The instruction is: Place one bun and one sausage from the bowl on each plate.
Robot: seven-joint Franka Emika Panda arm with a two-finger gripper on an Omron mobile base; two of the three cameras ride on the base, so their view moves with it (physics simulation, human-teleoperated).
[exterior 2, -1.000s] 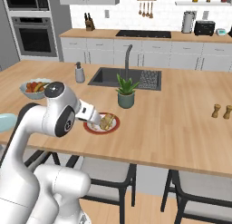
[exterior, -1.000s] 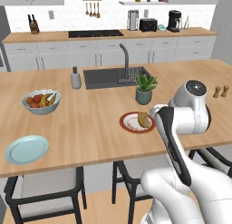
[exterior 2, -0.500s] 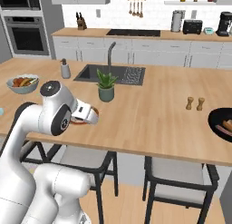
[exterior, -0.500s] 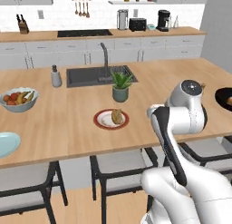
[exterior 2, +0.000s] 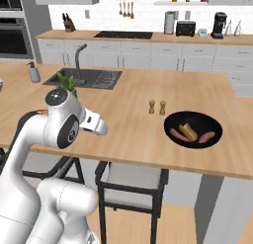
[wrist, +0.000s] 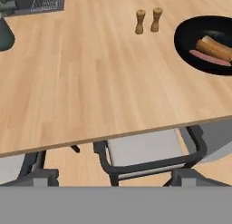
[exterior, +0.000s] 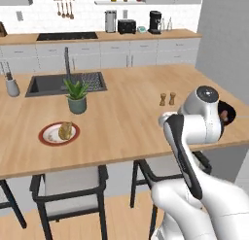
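The shallow round black bowl [exterior 2: 193,130] sits at the centre right of the right base view, on the wooden island counter [exterior 2: 128,114] near its front edge. Inside it lie one golden-tan oblong bun [exterior 2: 188,131] in the middle, one reddish-brown sausage [exterior 2: 179,135] to its left and a second sausage [exterior 2: 207,136] to its right. In the hand view the same bowl [wrist: 204,43] occupies the upper right of the frame, cut off by the right edge, with the bun [wrist: 216,48] above a sausage [wrist: 208,58].

In the left base view the bowl [exterior: 228,113] is at the right of the frame, largely hidden behind the robot's white arm.

The round white plate with a broad red rim [exterior: 49,138] rests at the lower left of the counter in the left base view and carries a bun [exterior: 65,131]; whether a sausage lies with it cannot be made out at this size.

A pair of small wooden salt and pepper shakers [exterior 2: 156,107] stands upright just left of the bowl, apart from it. A green potted plant in a grey pot [exterior: 77,96] stands in front of the dark sink [exterior: 65,84].

The gripper's fingers are visible in these pictures; its jaws stand wide apart and hold nothing that can be seen.
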